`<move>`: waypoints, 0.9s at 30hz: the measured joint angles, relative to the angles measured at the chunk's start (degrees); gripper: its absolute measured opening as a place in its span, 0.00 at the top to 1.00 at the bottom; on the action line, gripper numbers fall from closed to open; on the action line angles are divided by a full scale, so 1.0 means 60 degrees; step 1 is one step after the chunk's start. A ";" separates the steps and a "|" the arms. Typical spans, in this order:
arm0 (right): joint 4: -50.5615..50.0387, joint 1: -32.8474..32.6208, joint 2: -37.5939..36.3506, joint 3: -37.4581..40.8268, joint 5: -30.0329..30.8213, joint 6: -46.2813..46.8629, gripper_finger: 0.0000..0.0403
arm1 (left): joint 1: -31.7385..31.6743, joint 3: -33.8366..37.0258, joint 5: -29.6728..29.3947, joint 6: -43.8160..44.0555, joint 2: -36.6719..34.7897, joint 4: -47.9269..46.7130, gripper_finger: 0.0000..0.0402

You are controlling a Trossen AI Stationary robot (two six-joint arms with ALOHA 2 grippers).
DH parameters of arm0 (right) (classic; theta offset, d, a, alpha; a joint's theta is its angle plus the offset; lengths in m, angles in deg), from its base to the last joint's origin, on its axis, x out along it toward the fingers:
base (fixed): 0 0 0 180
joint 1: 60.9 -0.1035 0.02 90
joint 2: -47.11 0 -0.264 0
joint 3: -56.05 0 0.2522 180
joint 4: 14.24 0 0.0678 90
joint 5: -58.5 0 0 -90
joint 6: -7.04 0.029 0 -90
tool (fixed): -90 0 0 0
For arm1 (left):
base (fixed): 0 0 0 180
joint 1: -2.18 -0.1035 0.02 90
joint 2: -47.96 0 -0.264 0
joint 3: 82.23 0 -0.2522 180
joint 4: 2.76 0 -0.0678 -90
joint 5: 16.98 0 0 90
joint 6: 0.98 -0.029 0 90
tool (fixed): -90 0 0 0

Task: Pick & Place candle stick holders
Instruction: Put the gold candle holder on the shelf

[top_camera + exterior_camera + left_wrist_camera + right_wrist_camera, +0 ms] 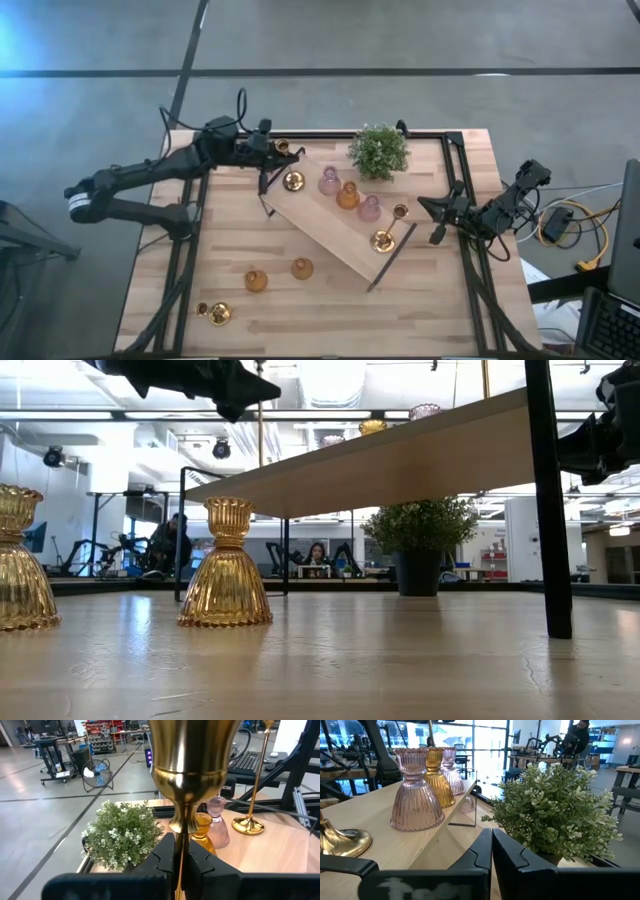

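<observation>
My left gripper [268, 150] is at the table's far left, by the far-left end of the long wooden tray [330, 230]. It is shut on a shiny gold holder [192, 765], whose cup shows from above [283, 146]. On the tray stand this gold holder [293, 181], a pink one [329, 180], an amber one [348, 195], another pink one [370, 207] and another gold one [382, 240]. Two amber holders [257, 280] [301, 268] and a gold one [218, 313] stand on the table near the front. My right gripper [440, 215] is shut and empty at the table's right. My left gripper pinches the gold holder's thin stem [180, 845], just under its cup, between its two fingers [162, 857]. The fingers come level from the table's left and lie across the stem. The holder stands upright with its cup above the fingers. Its base shows on the tray.
A green potted plant [379, 150] stands at the far edge beside the tray. The tray's black wire legs [392, 258] stick out at both ends. A black frame runs along the table's far and right edges [455, 170]. People sit in the room behind [318, 555].
</observation>
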 joint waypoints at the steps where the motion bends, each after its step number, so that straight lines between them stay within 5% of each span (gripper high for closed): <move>1: 0.0001 0.0001 0.0000 0.0000 0.0000 -0.0006 0.98 | -0.0026 -0.0016 0.0000 -0.0033 0.0020 0.0004 0.97; 27: -0.0001 0.0001 0.0000 0.0000 0.0001 -0.0001 0.98 | -0.0190 0.0028 -0.0022 -0.0128 0.0070 -0.0086 0.92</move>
